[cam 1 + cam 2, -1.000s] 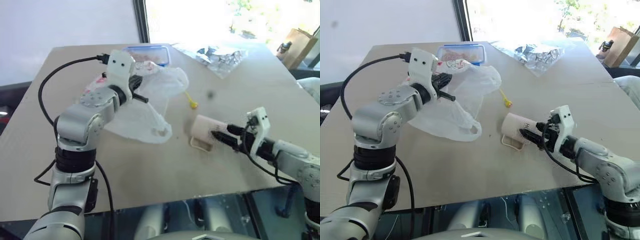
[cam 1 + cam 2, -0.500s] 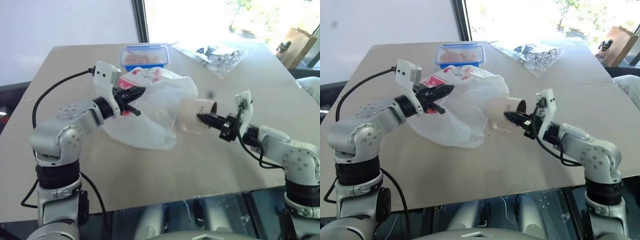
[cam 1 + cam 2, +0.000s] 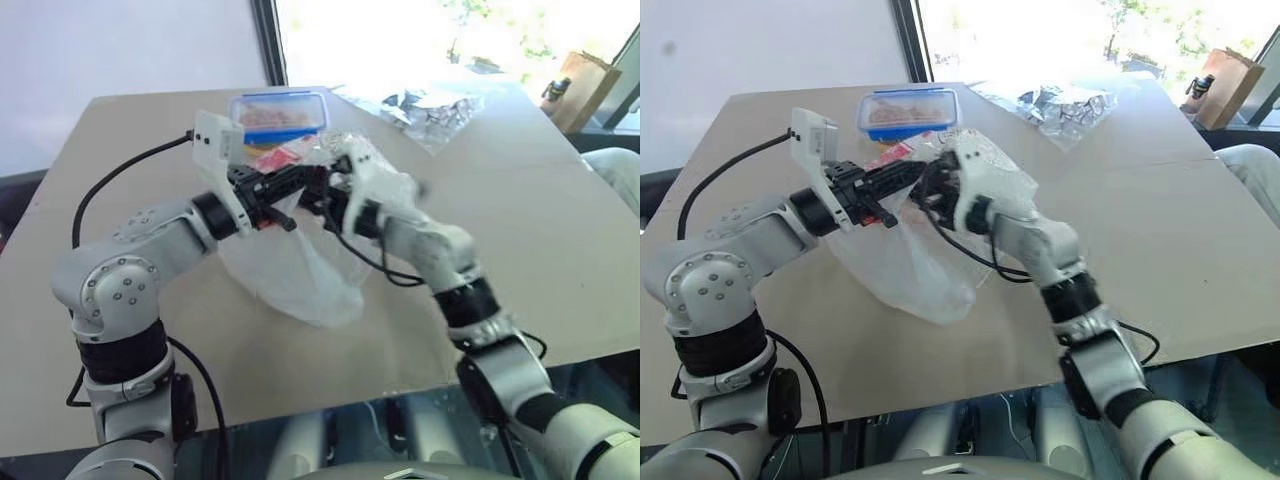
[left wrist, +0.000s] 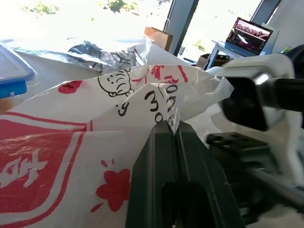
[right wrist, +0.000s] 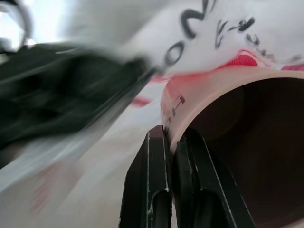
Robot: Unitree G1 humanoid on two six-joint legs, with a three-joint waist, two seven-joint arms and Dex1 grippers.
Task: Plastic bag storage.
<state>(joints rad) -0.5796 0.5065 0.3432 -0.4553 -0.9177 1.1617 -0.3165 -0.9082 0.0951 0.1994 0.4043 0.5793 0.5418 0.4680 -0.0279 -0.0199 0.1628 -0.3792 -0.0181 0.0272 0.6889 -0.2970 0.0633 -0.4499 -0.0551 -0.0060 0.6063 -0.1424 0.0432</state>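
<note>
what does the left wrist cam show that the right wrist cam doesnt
Left wrist view: the left gripper shut on a fold of the plastic bag, with the blue-lidded box, a crumpled silvery wrapper, a brown paper bag and an open laptop behind it.
Right wrist view: the right gripper shut on the rim of a beige cup, whose dark inside faces the camera.
Both: the plastic bag's white film with red print and black characters.
</note>
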